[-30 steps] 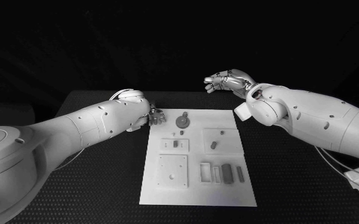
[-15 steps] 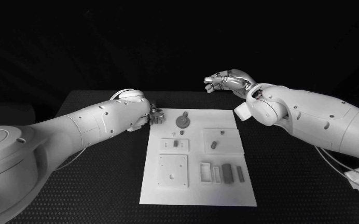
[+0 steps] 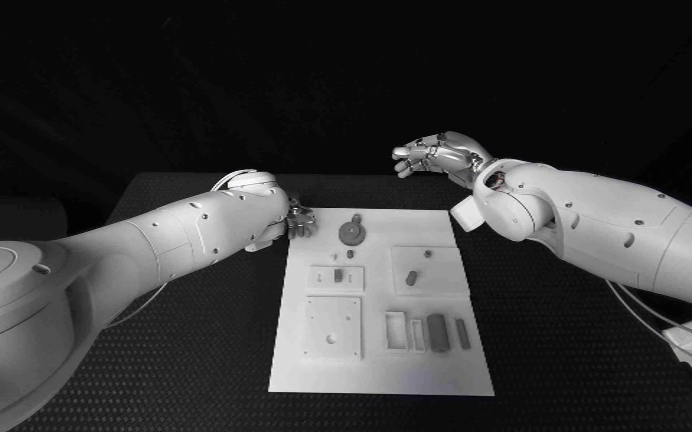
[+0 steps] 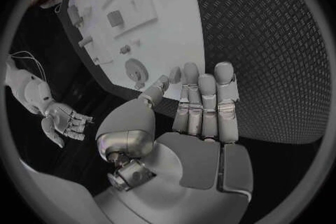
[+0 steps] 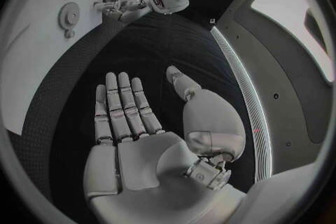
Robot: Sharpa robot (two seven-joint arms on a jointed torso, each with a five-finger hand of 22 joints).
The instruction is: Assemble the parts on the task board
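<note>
Black textured surface carries the white task board at its middle, small grey parts lying on it. Left hand rests just off the board's far-left corner, fingers straight, empty. Right hand hangs beyond the far edge, spread, empty.

The left hand pointed steeply down, empty, fingers together, at the tabletop beside the task board, which carried a round part.
</note>
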